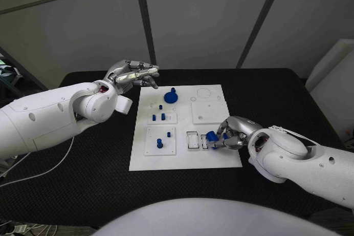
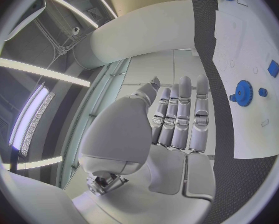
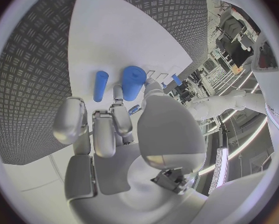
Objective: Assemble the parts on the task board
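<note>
The white task board lies mid-table. My right hand is low over its near right part, by the small slots, and pinches a blue cylinder part between thumb and fingers. A slimmer blue peg sits just beside it. My left hand hovers above the board's far left corner and holds nothing, its fingers stretched side by side. A blue gear stands near the far edge. Short blue pegs and another peg stand in the left blocks.
The black table surrounds the board with free room on all sides. A raised square plate and round outlines mark the board's far right. A white cable trails off at the near left.
</note>
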`<state>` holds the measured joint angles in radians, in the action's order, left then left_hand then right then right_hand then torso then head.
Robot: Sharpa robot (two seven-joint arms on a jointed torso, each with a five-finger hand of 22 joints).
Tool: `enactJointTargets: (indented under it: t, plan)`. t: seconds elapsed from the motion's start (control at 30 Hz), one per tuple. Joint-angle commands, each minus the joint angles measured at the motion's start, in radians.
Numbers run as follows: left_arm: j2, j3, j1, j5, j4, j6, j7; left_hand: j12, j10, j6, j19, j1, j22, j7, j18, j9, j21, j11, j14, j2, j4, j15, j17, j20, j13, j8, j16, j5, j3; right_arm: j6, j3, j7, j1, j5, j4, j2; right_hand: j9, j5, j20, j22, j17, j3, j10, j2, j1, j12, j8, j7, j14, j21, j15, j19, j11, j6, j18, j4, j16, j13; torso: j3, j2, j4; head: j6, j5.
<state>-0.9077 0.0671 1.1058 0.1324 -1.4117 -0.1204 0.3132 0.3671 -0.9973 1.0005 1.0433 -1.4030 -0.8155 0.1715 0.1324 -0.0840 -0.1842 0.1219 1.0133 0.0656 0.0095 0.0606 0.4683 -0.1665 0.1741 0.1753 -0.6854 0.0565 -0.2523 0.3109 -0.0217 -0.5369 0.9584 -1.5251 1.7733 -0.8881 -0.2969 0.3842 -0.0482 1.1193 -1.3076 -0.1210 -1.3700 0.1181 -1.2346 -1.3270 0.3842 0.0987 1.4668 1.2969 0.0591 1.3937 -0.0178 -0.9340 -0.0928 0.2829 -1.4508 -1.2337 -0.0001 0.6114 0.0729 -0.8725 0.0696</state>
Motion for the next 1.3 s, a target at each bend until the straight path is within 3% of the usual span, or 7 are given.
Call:
enactJointTargets:
  t: [0.03,0.4,0.47,0.57,0.63,0.9,1.3]
  plan:
    - [-0.001,0.0,0.001,0.004,-0.003,0.008,0.008,-0.004,0.004,-0.004,0.005,-0.002,0.001,0.003,0.048,0.001,0.007,-0.002,0.009,-0.002,0.0,0.0,-0.002,0.001,-0.001,0.003,0.006,-0.002,0.004,-0.014,0.0,-0.017,0.0,-0.015,-0.003,0.003,-0.002,-0.002,-0.006,-0.001,-0.078,-0.006,0.006,-0.004,-0.011,0.006,0.005,0.001,0.064,-0.006,-0.008,-0.003,-0.002,0.006,0.004,0.001,0.001,0.0,0.0,0.0,0.0003,0.0,0.001]
    - [-0.003,0.0,0.001,0.004,-0.004,0.007,0.008,-0.004,0.004,-0.005,0.005,-0.001,0.002,0.003,0.048,0.001,0.008,-0.002,0.009,-0.002,0.0,0.0,-0.002,0.001,-0.002,0.003,0.006,-0.002,0.004,0.007,0.0,-0.048,0.0,-0.015,-0.007,0.003,-0.02,0.066,-0.005,0.002,-0.081,-0.015,0.003,-0.03,-0.046,0.008,0.034,-0.003,0.064,-0.005,-0.005,-0.002,0.001,0.01,0.004,-0.002,0.001,-0.01,0.0,-0.001,0.0014,0.0,0.003]
    - [-0.003,0.0,0.001,0.004,-0.005,0.007,0.008,-0.004,0.004,-0.005,0.005,-0.001,0.002,0.003,0.048,0.001,0.008,-0.002,0.009,-0.002,0.0,0.0,-0.002,0.001,-0.002,0.003,0.006,-0.002,0.004,0.011,0.0,-0.051,0.0,0.0,-0.007,0.0,-0.023,0.093,-0.004,0.006,-0.083,-0.015,0.0,-0.037,-0.053,0.007,0.04,-0.004,0.065,-0.003,-0.004,0.0,0.002,0.008,0.005,-0.002,0.0,-0.013,-0.0001,-0.001,0.0012,0.0,0.003]
    - [-0.005,0.0,0.001,0.004,-0.006,0.006,0.008,-0.004,0.004,-0.005,0.005,-0.001,0.002,0.003,0.048,0.001,0.008,-0.002,0.009,-0.002,0.0,0.0,-0.002,0.001,-0.002,0.003,0.006,-0.002,0.004,0.021,0.0,-0.05,0.0,0.053,-0.002,-0.009,-0.027,0.184,-0.001,0.017,-0.09,-0.011,-0.007,-0.05,-0.072,0.004,0.047,-0.007,0.067,0.005,-0.001,0.005,0.006,0.006,0.007,-0.004,-0.004,-0.022,-0.0015,-0.001,0.0004,0.0,0.001]
    - [-0.006,0.001,0.001,0.004,-0.006,0.005,0.008,-0.004,0.004,-0.005,0.005,-0.001,0.002,0.003,0.048,0.001,0.008,-0.002,0.009,-0.002,0.0,0.0,-0.002,0.001,-0.002,0.003,0.006,-0.002,0.004,0.033,0.0,-0.046,0.0,0.078,0.006,-0.017,-0.028,0.21,0.0,0.021,-0.094,-0.01,-0.009,-0.054,-0.077,0.003,0.049,-0.008,0.068,0.007,0.0,0.007,0.007,0.005,0.008,-0.003,-0.006,-0.025,-0.0017,-0.001,0.0017,0.0,0.003]
    - [-0.007,0.001,0.002,0.004,-0.006,0.005,0.007,-0.004,0.004,-0.005,0.005,-0.001,0.002,0.003,0.048,0.001,0.008,-0.002,0.009,-0.002,0.0,0.0,-0.002,0.001,-0.002,0.003,0.006,-0.002,0.004,0.115,0.002,-0.022,0.002,0.141,0.075,-0.051,-0.031,0.223,0.001,0.032,-0.103,-0.018,-0.015,-0.053,-0.069,-0.001,0.057,-0.011,0.07,0.015,0.001,0.012,0.009,-0.004,0.01,0.003,-0.012,-0.033,-0.0009,-0.002,0.0005,0.0,0.002]
    - [-0.007,0.001,0.002,0.004,-0.004,0.004,0.006,-0.004,0.004,-0.005,0.005,-0.001,0.002,0.003,0.048,0.001,0.008,-0.002,0.009,-0.002,0.0,0.0,-0.002,0.001,-0.002,0.003,0.006,-0.002,0.004,0.138,0.004,-0.004,0.016,0.173,0.11,-0.041,-0.033,0.228,0.003,0.033,-0.104,-0.023,-0.017,-0.059,-0.058,0.001,0.061,-0.015,0.07,0.016,0.004,0.013,0.012,-0.012,0.01,0.007,-0.012,-0.035,0.0007,0.0,0.0009,0.0,0.009]
